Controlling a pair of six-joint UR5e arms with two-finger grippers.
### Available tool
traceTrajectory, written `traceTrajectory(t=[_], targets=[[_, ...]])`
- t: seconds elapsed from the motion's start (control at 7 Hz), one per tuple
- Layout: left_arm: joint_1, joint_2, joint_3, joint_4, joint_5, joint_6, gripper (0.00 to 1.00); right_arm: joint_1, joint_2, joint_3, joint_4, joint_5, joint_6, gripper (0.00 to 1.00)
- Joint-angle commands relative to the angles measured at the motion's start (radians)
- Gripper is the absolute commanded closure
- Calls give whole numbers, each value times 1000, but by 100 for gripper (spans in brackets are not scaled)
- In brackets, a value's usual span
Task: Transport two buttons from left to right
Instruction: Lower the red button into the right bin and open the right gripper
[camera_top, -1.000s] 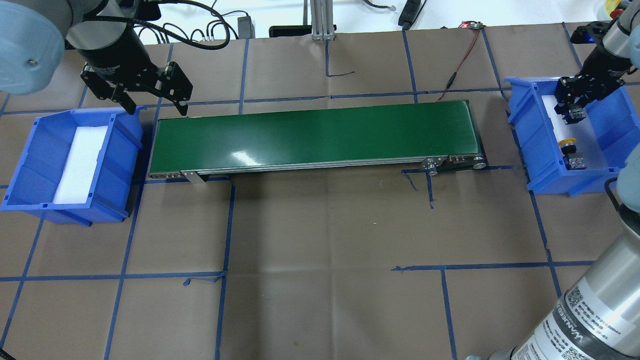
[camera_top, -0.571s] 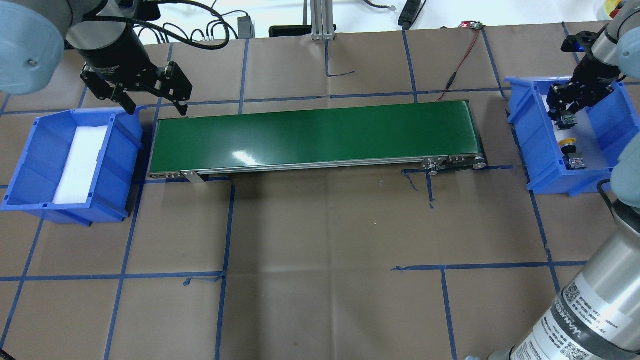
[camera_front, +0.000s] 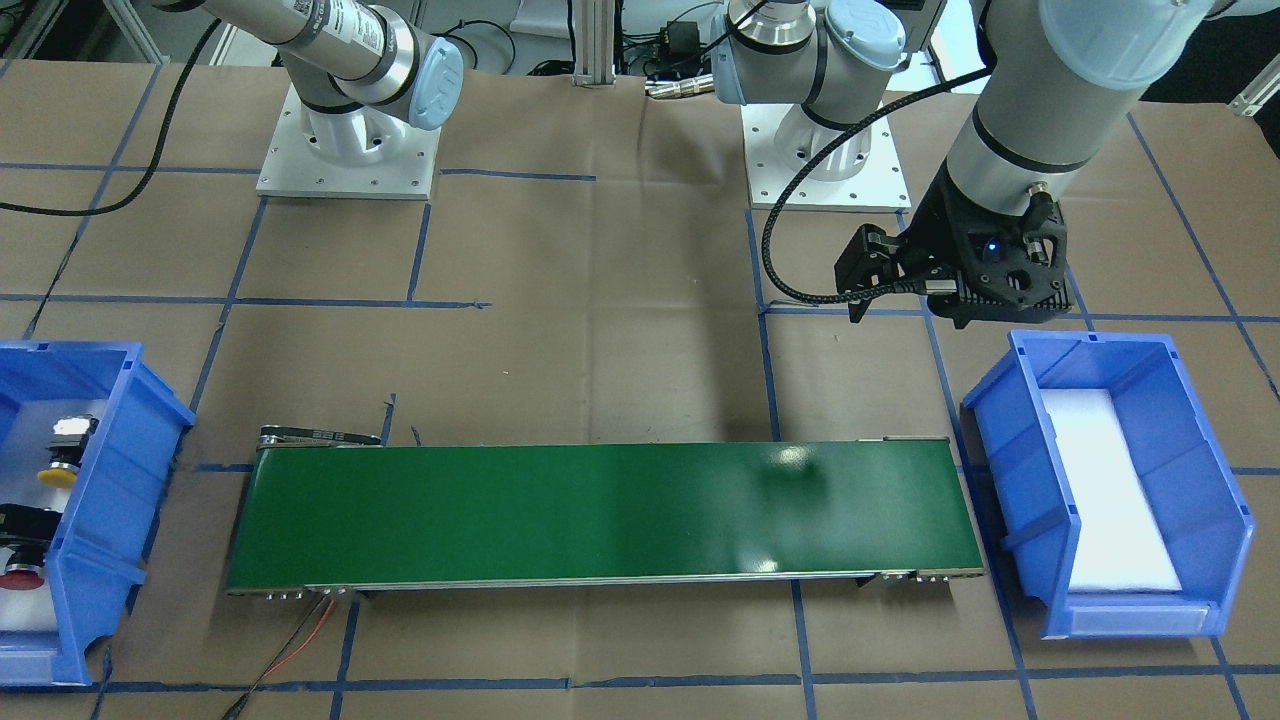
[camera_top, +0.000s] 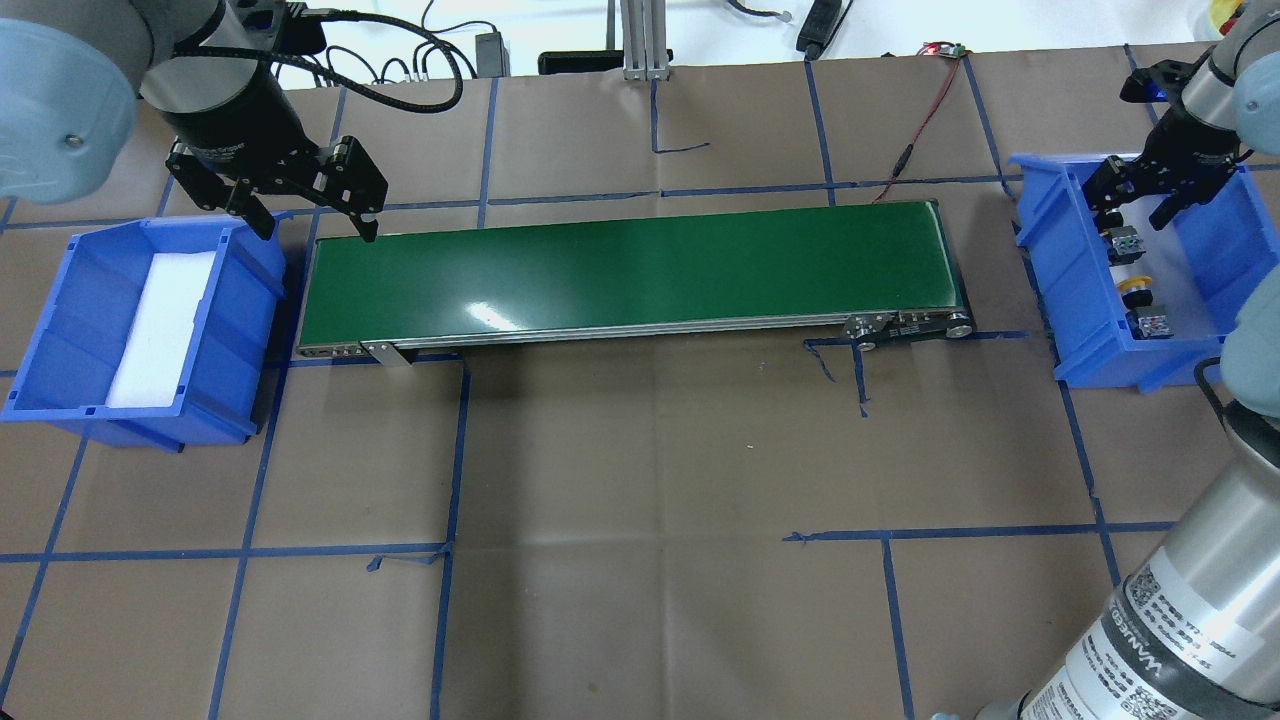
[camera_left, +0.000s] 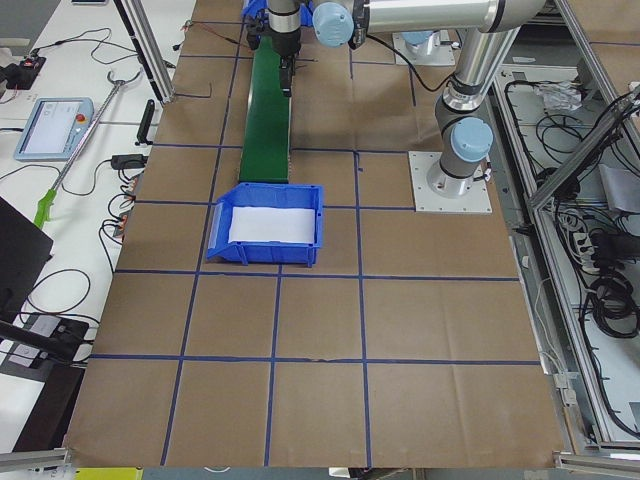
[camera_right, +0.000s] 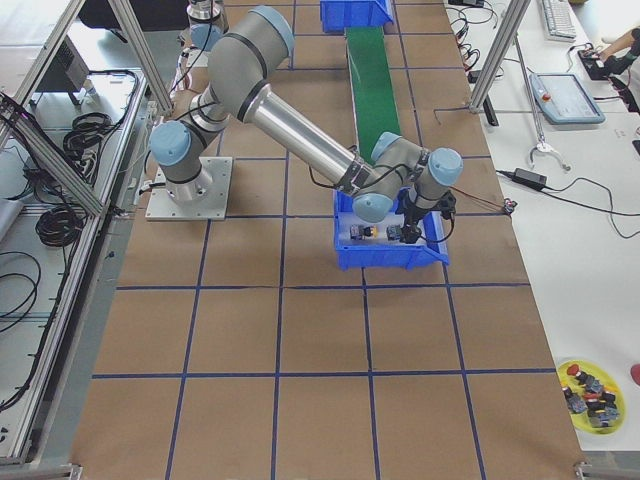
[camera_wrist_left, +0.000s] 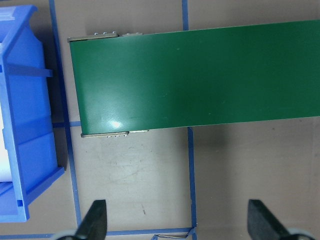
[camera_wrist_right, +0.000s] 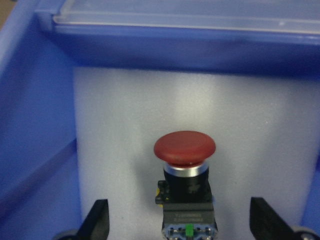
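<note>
The red-capped button (camera_wrist_right: 185, 149) lies on the white foam in the right blue bin (camera_top: 1060, 290), directly below my open right gripper (camera_top: 1140, 205). It also shows in the overhead view (camera_top: 1122, 243). In the right wrist view the fingertips (camera_wrist_right: 97, 222) stand apart on either side of it without touching. The yellow-capped button (camera_top: 1137, 290) lies in the same bin, nearer the robot, and also shows in the front view (camera_front: 58, 472). My left gripper (camera_top: 312, 215) is open and empty, hovering by the far left corner of the green conveyor belt (camera_top: 630, 265).
The left blue bin (camera_top: 60, 330) holds only a white foam pad. A red and black wire (camera_top: 915, 140) runs from the belt's far right end. A yellow dish of spare buttons (camera_right: 590, 385) sits on the white table beside the brown paper.
My right gripper, already over the right bin with the red button, opened and let it go onto the foam. My left gripper shifted slightly.
</note>
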Motion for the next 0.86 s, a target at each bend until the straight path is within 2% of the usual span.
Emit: traceTrajectory(t=[0.0, 0.43, 0.57, 0.71], targets=[[0, -3, 7, 5, -1, 2, 0, 1, -43, -9, 14, -7, 1, 2], [0, -5, 11, 7, -3, 5, 0, 47, -264, -9, 104, 39, 3, 0], [0, -5, 11, 7, -4, 7, 0, 143, -292, -9, 182, 28, 6, 0], [0, -3, 11, 7, -4, 8, 0, 203, -315, -10, 216, 27, 106, 0]])
